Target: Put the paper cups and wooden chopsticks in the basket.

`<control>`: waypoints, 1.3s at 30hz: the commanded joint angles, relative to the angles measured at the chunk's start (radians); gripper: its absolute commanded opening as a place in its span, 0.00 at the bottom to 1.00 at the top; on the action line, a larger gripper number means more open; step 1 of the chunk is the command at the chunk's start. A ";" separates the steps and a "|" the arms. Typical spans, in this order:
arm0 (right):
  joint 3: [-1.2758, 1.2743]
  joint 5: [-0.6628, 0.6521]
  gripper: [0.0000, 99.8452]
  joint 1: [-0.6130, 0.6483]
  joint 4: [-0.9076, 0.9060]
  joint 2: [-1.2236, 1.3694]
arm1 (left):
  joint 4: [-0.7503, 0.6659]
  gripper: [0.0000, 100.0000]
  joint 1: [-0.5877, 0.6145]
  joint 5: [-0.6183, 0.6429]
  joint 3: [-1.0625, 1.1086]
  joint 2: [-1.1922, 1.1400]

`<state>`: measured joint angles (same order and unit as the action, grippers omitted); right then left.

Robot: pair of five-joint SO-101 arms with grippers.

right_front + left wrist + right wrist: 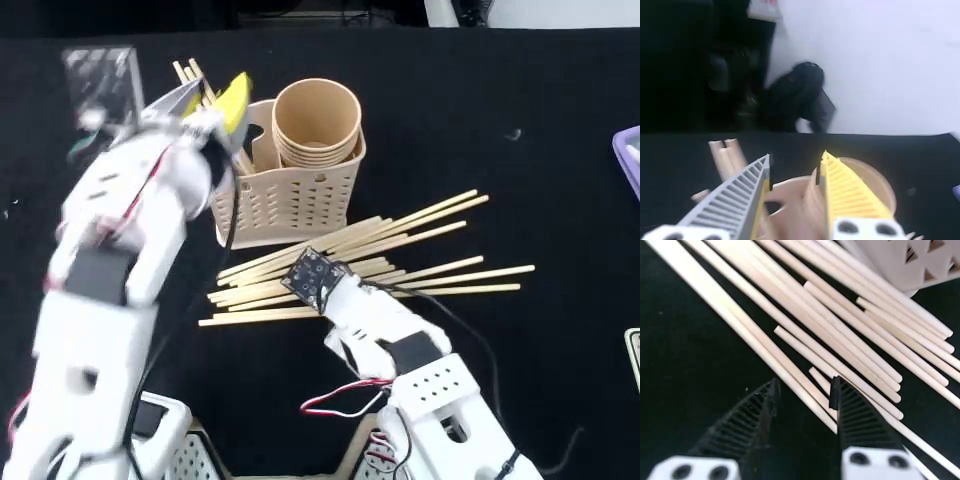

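Observation:
A beige slotted basket [290, 200] stands at the table's middle back. It holds a stack of paper cups [316, 122] and a few wooden chopsticks [188, 72] leaning out of its left end. My left gripper [208, 96] hovers open over that left end. In the left wrist view, the left gripper [796, 160] has its grey and yellow fingers apart, with the basket rim [790, 192], chopstick ends [725, 150] and cup [875, 182] below. Many loose chopsticks [380, 255] lie in front of the basket. My right gripper [804, 386] is open, low over them, astride some chopsticks [805, 392].
A purple container [628, 160] sits at the right edge, with another item's corner [633, 352] below it. A shiny grey square [100, 75] at the back left is my left wrist camera. The basket's corner [910, 260] lies just beyond the chopstick pile. Black cloth covers the table.

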<state>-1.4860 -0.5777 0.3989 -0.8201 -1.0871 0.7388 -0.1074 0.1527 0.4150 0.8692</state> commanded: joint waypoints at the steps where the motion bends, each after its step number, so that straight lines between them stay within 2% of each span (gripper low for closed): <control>1: 0.107 0.002 0.17 0.015 -0.083 0.012 | 0.264 0.17 0.139 -0.078 -0.007 0.192; 4: 0.160 -0.052 0.18 0.034 -0.147 0.013 | 0.348 0.17 0.306 -0.118 0.127 0.272; 6: 0.182 -0.092 0.23 0.072 -0.215 0.015 | 0.364 0.17 0.417 -0.181 0.217 0.304; 9: 0.202 -0.127 0.25 0.097 -0.255 0.015 | 0.365 0.17 0.509 -0.299 0.380 0.318; 12: 0.209 -0.176 0.23 0.097 -0.258 0.016 | 0.365 0.17 0.524 -0.368 0.533 0.311; 15: 0.209 -0.207 0.23 0.097 -0.258 0.064 | 0.373 0.17 0.526 -0.368 0.616 0.302; 21: 0.255 -0.247 0.23 0.094 -0.175 0.289 | 0.364 0.17 0.518 -0.252 0.702 0.310; 24: 0.323 -0.249 0.23 0.094 -0.120 0.407 | 0.315 0.17 0.522 -0.207 0.757 0.310; 33: 0.490 -0.298 0.23 0.094 -0.080 0.746 | 0.210 0.17 0.526 -0.204 0.860 0.311; 39: 0.529 -0.313 0.23 0.095 -0.080 0.880 | 0.203 0.17 0.526 -0.203 0.868 0.311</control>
<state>-0.9858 -0.8646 0.4787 -0.9152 -0.2647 0.9628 0.4097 -0.0606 1.2896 1.1715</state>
